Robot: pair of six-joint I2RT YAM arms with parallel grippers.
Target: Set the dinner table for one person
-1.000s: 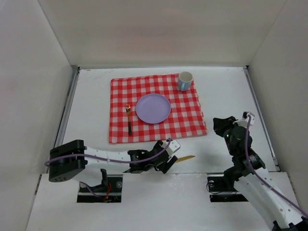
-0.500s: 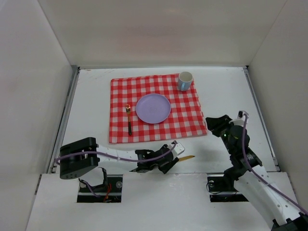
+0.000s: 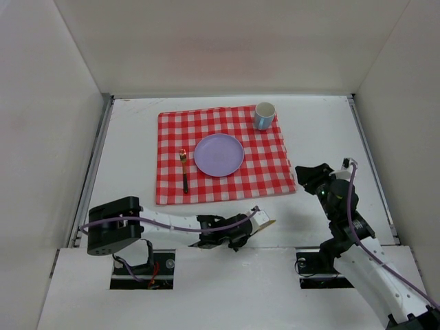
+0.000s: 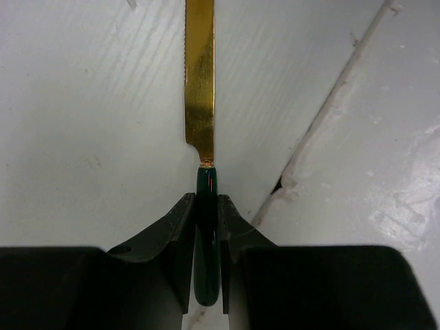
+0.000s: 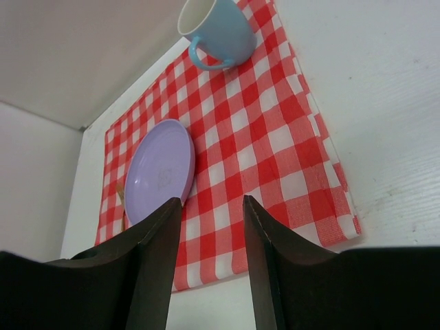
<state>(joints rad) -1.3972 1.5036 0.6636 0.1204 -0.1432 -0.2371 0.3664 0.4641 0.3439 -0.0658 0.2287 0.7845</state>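
Note:
On the white dinner table (image 3: 323,130) lies a red-and-white checked cloth (image 3: 268,165). It carries a purple plate (image 3: 218,155), a light blue mug (image 3: 264,115) at its far right corner, and a fork (image 3: 184,172) left of the plate. A knife (image 4: 199,82) with a gold blade and dark green handle lies near the table's front edge. My left gripper (image 4: 206,199) is shut on its handle, and the blade (image 3: 269,223) points right. My right gripper (image 5: 212,201) is open and empty. It hovers just right of the cloth's near right corner (image 3: 306,177), facing the plate (image 5: 159,172) and mug (image 5: 216,31).
White walls close in the table at the left, back and right. A raised white ledge with a seam (image 4: 323,117) runs along the front edge beside the knife. Two base cut-outs (image 3: 141,265) sit in that ledge.
My left gripper has slid right along the front edge and closed on the knife handle. The right gripper has opened wider and shifted slightly towards the cloth.

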